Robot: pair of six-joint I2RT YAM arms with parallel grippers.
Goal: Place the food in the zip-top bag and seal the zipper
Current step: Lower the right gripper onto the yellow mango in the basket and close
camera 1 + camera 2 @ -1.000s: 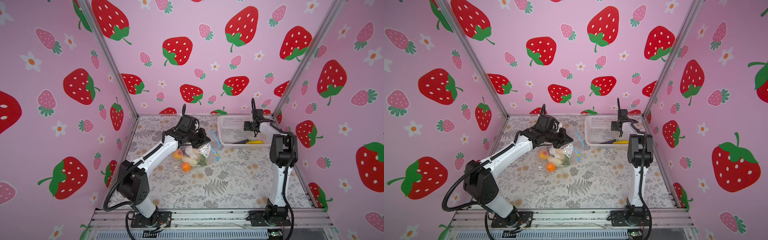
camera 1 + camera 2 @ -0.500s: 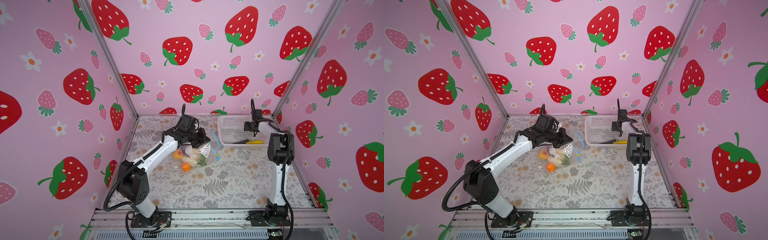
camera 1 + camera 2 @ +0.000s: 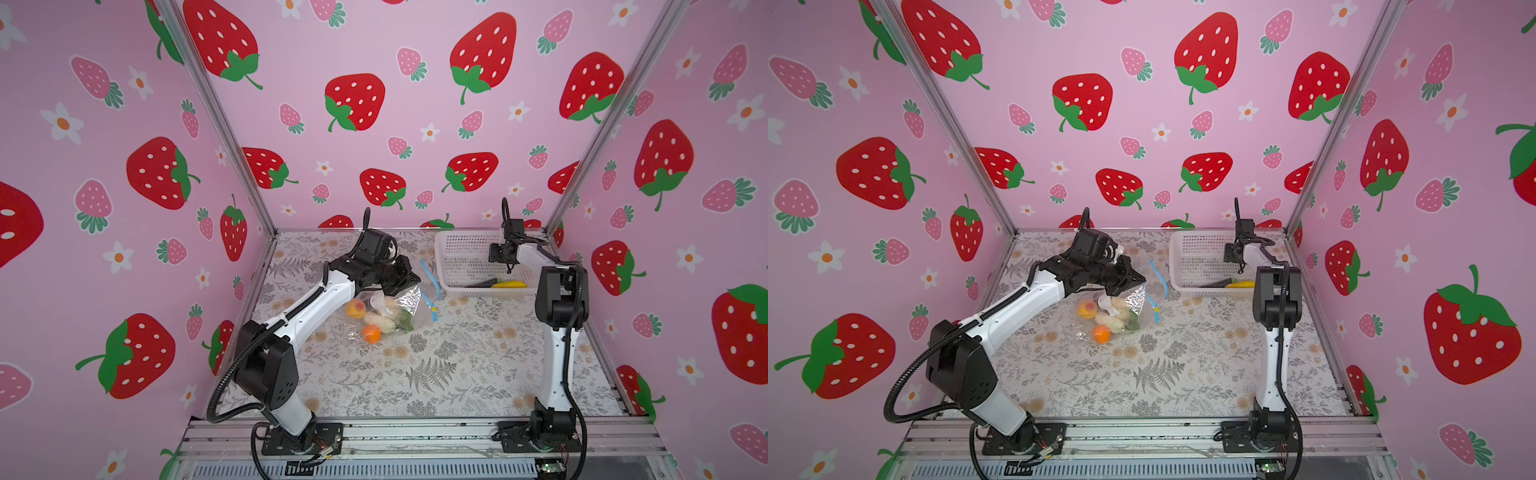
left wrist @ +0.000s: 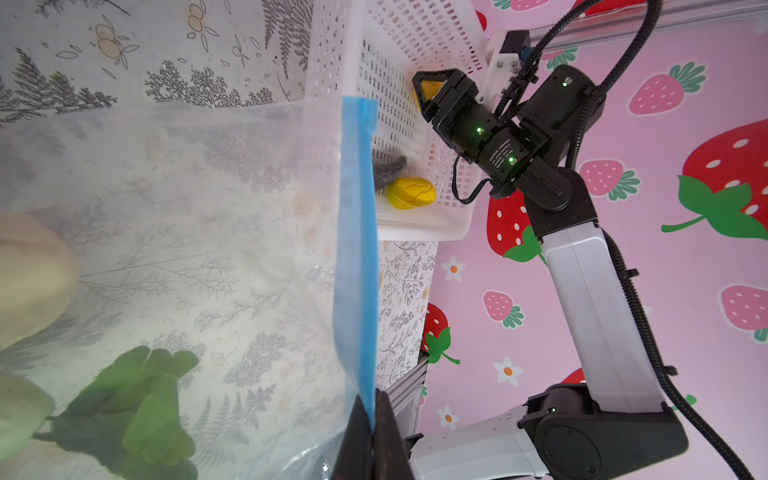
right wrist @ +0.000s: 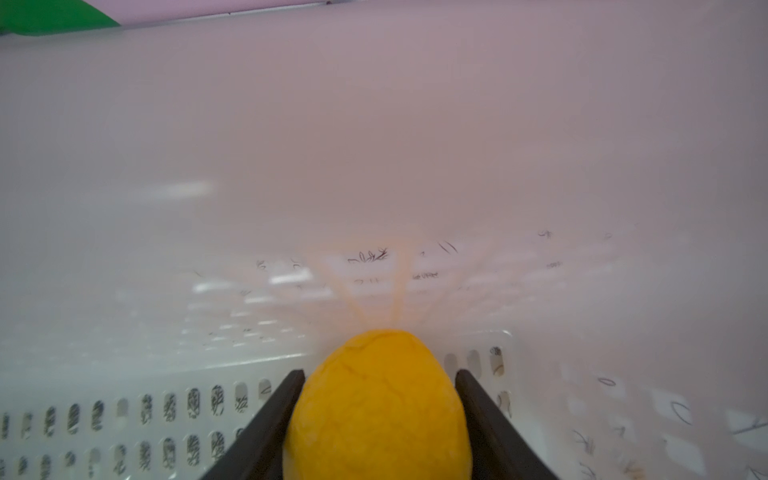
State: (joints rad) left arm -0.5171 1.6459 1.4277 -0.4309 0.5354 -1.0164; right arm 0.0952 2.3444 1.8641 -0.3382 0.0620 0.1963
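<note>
The zip-top bag [image 3: 411, 300] [image 3: 1137, 302] lies mid-table with a peach [image 3: 355, 308], an orange [image 3: 371, 333] and a white radish [image 3: 383, 322] inside. My left gripper [image 3: 409, 279] [image 4: 372, 432] is shut on the zipper [image 4: 357, 249], holding the mouth up; its yellow-tipped slider [image 3: 433, 308] hangs at the near end. My right gripper [image 3: 493, 253] [image 5: 379, 372] is down in the white basket [image 3: 486, 292], its fingers [image 5: 286, 399] pressed against both sides of a yellow lemon [image 5: 376, 407]. A banana [image 3: 509, 284] and a dark piece [image 3: 480, 285] lie in the basket's front corner.
The basket [image 3: 1183, 286] stands at the back right, close to the bag's mouth. The right arm's upright link [image 3: 559, 299] stands just in front of the basket. Strawberry-print walls close in the left, back and right sides.
The right gripper's jaws have narrowed around the lemon inside the basket. The left arm and the bag have stayed where they were.
</note>
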